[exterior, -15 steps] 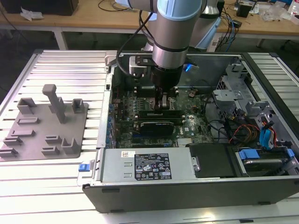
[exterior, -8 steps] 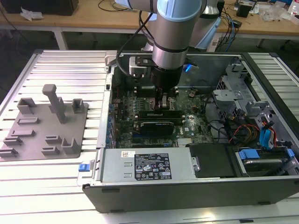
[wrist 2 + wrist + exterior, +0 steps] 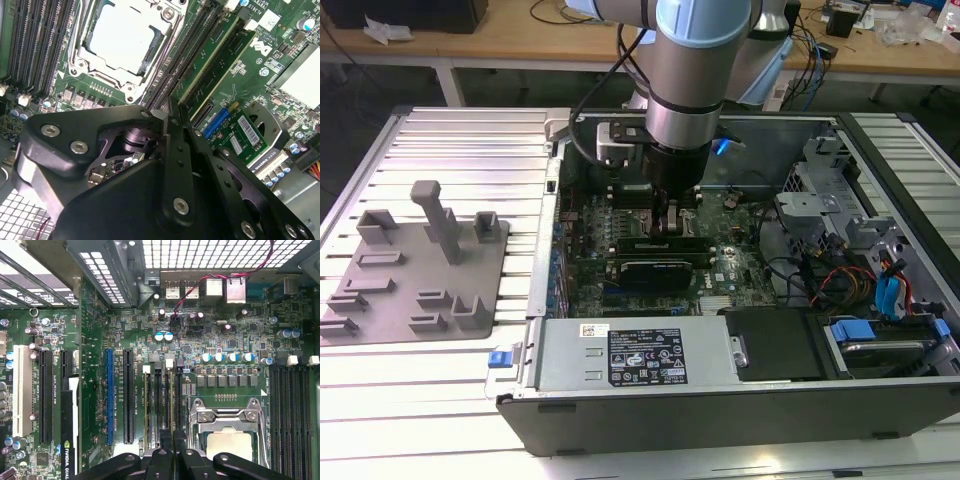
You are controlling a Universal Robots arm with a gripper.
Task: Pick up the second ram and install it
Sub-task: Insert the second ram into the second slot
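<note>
My gripper (image 3: 672, 222) reaches down into the open computer case (image 3: 720, 400), onto the memory slots beside the processor socket (image 3: 120, 37). The second ram (image 3: 204, 67), a slim green stick, stands on edge in a slot and runs straight in between my fingertips. The fingers (image 3: 175, 150) are closed tight, and the gripper (image 3: 167, 116) looks shut on the stick's middle. Another green stick (image 3: 226, 70) sits in the slot beside it. In the first wrist view, the gripper (image 3: 172, 452) lines up with the slots next to the socket (image 3: 227, 445).
A black expansion card (image 3: 660, 270) lies just in front of the gripper. Further out in the case are the power supply (image 3: 630, 355) and the drive cage (image 3: 820, 200) with cables. A grey parts fixture (image 3: 415, 270) rests on the slatted table at the exterior view's left.
</note>
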